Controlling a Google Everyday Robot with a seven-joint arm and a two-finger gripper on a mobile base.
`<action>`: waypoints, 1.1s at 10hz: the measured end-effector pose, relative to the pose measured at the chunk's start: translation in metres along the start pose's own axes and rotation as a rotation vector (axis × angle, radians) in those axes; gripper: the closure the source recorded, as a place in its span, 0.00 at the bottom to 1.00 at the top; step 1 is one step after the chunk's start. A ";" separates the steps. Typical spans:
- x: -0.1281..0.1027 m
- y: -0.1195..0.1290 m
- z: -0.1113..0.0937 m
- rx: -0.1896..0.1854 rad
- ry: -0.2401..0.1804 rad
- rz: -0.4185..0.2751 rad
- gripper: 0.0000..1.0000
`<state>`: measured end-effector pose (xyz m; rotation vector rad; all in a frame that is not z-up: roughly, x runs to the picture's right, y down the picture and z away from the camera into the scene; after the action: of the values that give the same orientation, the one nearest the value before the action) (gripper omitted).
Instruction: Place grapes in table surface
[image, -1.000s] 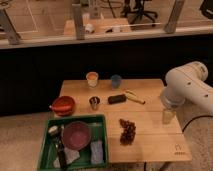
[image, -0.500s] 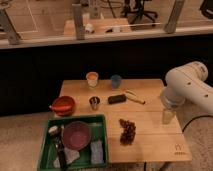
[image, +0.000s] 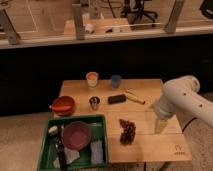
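The grapes (image: 127, 132) lie on the tan wooden surface (image: 150, 150), just beside the green tray (image: 45, 145). They are apart from the pincer (image: 160, 125), which hangs near them on the right (open or closed, I cannot tell). The placing is still to come. To finish well, the arm should ease down and left, to the bunch, so no grape rolls.

Gripper (image: 160, 126) slightly lower, nearer the grapes (image: 127, 132).

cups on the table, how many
3: tan cup at the back, blue cup beside it, small metal cup nearer the green tray. Gripper hangs right of the dark grapes.
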<state>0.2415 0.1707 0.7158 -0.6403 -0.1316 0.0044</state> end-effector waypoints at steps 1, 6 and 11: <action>-0.011 0.013 0.018 -0.035 -0.028 -0.022 0.20; -0.048 0.045 0.050 -0.136 -0.137 -0.072 0.20; -0.048 0.045 0.050 -0.137 -0.138 -0.072 0.20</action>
<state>0.1890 0.2343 0.7232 -0.7715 -0.2903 -0.0299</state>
